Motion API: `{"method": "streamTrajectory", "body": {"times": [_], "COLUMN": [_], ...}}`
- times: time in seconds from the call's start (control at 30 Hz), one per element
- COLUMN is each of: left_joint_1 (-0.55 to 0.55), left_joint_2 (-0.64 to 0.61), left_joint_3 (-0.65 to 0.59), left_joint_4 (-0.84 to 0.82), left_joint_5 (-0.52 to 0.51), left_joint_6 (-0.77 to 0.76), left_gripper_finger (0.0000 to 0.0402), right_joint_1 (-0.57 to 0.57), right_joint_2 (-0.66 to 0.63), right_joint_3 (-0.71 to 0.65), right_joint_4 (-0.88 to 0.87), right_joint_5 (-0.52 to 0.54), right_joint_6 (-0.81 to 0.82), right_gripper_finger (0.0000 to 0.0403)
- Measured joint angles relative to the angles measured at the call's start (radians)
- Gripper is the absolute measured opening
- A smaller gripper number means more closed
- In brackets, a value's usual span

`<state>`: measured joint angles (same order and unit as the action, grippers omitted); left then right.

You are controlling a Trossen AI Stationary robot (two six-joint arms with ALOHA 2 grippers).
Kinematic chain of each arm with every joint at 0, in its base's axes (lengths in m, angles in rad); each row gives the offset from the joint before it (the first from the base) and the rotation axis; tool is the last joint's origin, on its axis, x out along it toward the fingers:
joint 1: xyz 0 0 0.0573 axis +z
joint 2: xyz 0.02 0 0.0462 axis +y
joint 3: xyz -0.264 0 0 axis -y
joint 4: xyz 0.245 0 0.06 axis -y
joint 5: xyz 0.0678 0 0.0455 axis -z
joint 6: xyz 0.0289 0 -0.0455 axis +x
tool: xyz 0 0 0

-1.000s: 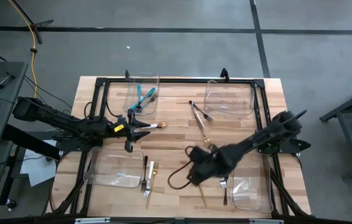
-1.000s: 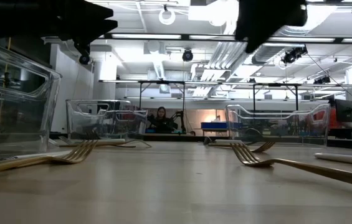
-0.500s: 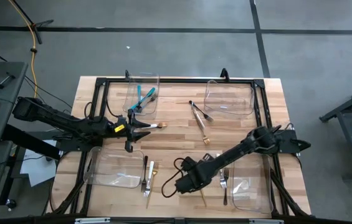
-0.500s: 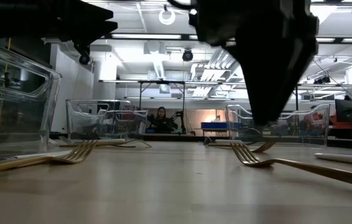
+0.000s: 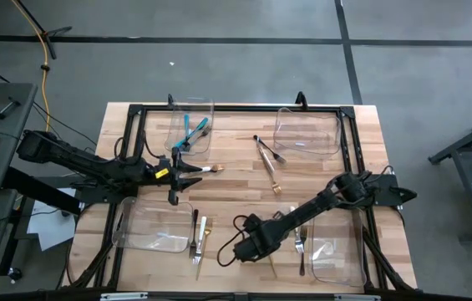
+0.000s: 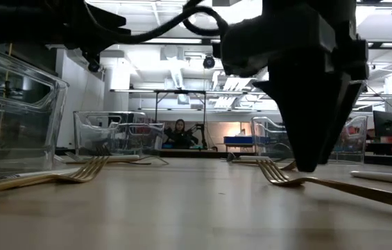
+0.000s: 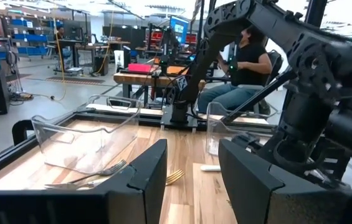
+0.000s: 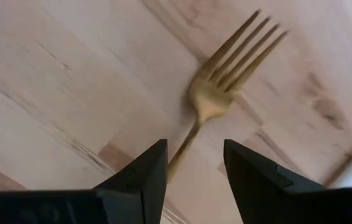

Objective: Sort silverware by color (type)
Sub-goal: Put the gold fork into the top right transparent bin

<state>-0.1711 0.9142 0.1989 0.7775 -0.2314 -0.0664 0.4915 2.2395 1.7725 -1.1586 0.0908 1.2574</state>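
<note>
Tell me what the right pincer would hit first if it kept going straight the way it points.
Probably the gold fork: its handle runs between the open fingers of the right pincer, with the tabletop just beneath.

Pale, matt wooden table (image 8: pixel 70 93) – grain showing – under a satin gold metal fork (image 8: pixel 222 81), beside glossy clear plastic bins (image 7: pixel 82 140).

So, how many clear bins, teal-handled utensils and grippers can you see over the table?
Clear bins: 4
Teal-handled utensils: 2
Grippers: 2, the left gripper and the right gripper
Total: 8
</note>
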Motion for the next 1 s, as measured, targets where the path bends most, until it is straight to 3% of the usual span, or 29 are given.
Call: {"method": "streamTrajectory", "body": {"times": [0.37,0.47,0.63,1.0], "left_joint_1": [0.0,0.0,0.0,0.0], "left_joint_2": [0.0,0.0,0.0,0.0], "left_joint_3": [0.0,0.0,0.0,0.0], "left_joint_4": [-0.004,-0.004,-0.004,-0.004], "left_joint_5": [0.0,0.0,0.0,0.0], "left_joint_6": [0.0,0.0,0.0,0.0], "left_gripper_finger": [0.0136,0.0136,0.0136,0.0136], "right_joint_1": [-0.001,-0.001,0.0,0.001], "right_joint_2": [-0.009,-0.007,-0.005,-0.009], "right_joint_3": [-0.111,-0.114,-0.114,-0.116], "right_joint_4": [0.131,0.128,0.113,0.097], "right_joint_5": [-0.07,-0.068,-0.035,0.019], "right_joint_6": [0.0,-0.009,-0.051,-0.213], "right_gripper_finger": [0.0146,0.0116,0.002,0.0009]}}
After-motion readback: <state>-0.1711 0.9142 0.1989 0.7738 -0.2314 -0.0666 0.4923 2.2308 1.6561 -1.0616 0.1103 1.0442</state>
